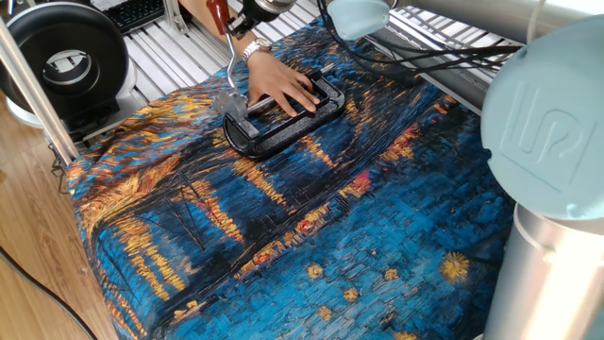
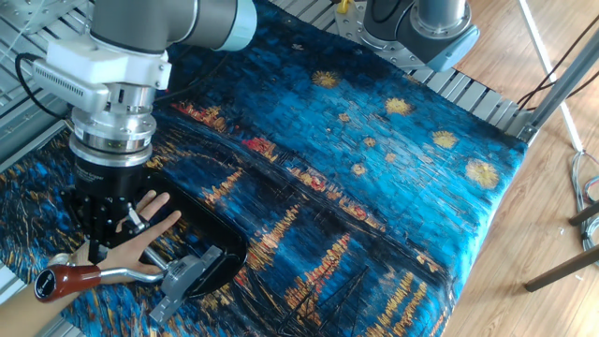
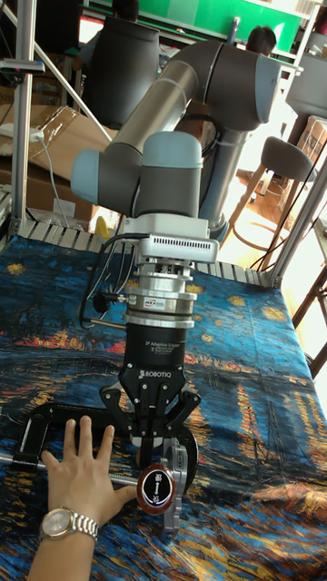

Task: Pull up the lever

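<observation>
The lever (image 2: pixel 120 273) is a thin curved silver arm with a red tip (image 2: pixel 67 278), hinged to a silver bracket (image 2: pixel 185 274) on a black oval clamp frame (image 1: pixel 288 125). It slants up from the bracket, and its red tip (image 1: pixel 219 11) reaches the top edge of one fixed view. My gripper (image 2: pixel 94 251) slants down over it with its fingers shut on the arm just behind the red tip. The tall fixed view shows the gripper (image 3: pixel 154 447) right above the red tip (image 3: pixel 156 487), which is seen end-on.
A person's hand (image 2: pixel 140 239) with a wristwatch (image 3: pixel 68 524) lies flat on the clamp frame (image 3: pixel 36 419), right beside my fingers. A blue and orange patterned cloth (image 1: pixel 359 236) covers the table. A black round device (image 1: pixel 61 52) stands off the cloth's corner. Metal slats (image 1: pixel 160 47) border the cloth.
</observation>
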{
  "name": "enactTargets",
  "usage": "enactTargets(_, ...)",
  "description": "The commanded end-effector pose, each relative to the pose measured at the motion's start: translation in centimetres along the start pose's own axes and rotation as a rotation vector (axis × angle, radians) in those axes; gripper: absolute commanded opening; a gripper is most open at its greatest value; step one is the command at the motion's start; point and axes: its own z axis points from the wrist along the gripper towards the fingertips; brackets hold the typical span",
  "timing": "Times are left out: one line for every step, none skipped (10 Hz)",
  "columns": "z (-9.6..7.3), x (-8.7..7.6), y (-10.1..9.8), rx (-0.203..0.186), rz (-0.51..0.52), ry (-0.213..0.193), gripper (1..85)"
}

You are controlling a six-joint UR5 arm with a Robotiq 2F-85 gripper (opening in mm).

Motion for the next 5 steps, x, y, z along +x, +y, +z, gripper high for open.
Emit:
enactTargets(-0.5, -0.3, -0.2, 0.007, 0.0, 0.001, 1.7)
enactTargets(-1.1, -0.1, 0.1, 0.009, 0.0, 0.025, 1.7)
enactTargets(-1.6, 0.5, 0.6, -0.008, 0.006, 0.053, 1.7)
enactTargets(-2.2, 1.0, 0.9, -0.015, 0.005, 0.081, 1.7)
enactTargets(-3.3, 2.7, 0.8, -0.006, 0.015, 0.156, 1.7)
